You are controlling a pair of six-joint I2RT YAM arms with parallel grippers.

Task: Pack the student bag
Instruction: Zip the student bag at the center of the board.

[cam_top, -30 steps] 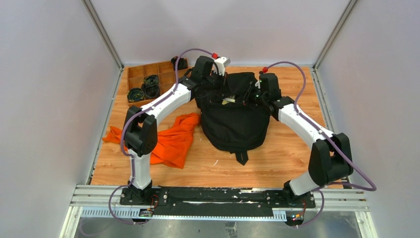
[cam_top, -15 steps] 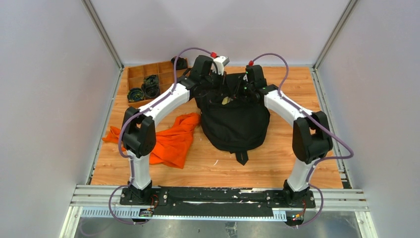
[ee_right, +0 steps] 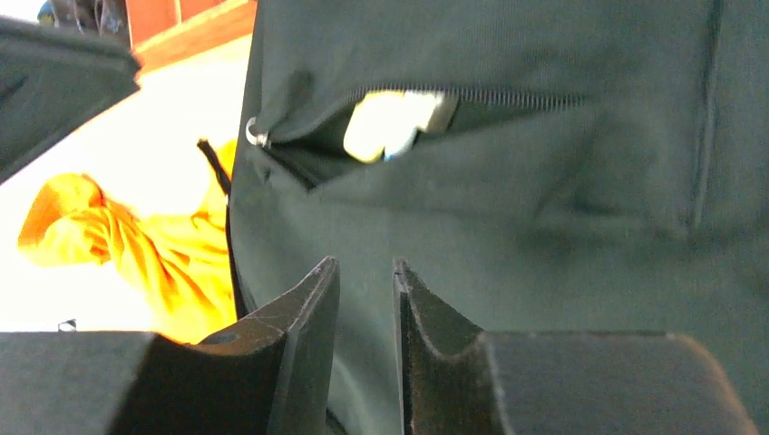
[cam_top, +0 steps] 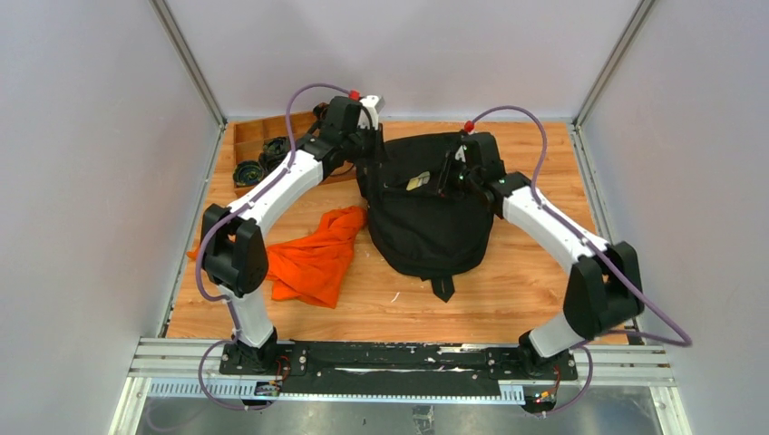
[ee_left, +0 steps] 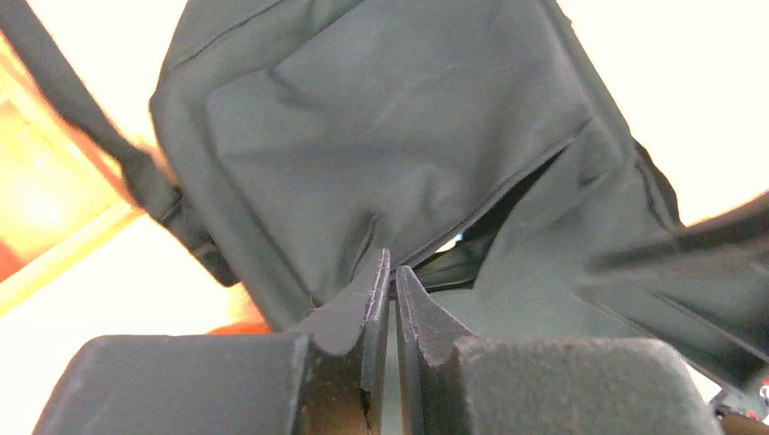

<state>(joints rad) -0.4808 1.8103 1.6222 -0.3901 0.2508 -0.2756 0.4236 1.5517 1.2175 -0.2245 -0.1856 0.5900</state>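
First, overhead: you have the student bag (cam_top: 426, 222) lying flat on the table (cam_top: 526, 290), toward the far edge. An orange cloth (cam_top: 313, 258) sits just beside its left flank, and a wooden compartment tray (cam_top: 249, 136) is at the far-left corner. Your left arm (cam_top: 281, 181) reaches to the bag's far-left corner. Your right arm (cam_top: 544, 222) reaches to its far-right side, next to an unzipped pocket (cam_top: 394, 190) with a pale item (cam_top: 418, 181) showing in it. Left wrist view: left gripper (ee_left: 392, 267) clenched to a thin slit, tips hovering over the black fabric where a crease runs up from them. No fold is pinched. Right wrist view: right gripper (ee_right: 365, 267) released, jaws parted with nothing between them, hovering just off the bag's front panel below the pocket. Zip pull (ee_right: 257, 136) at the opening's left end.
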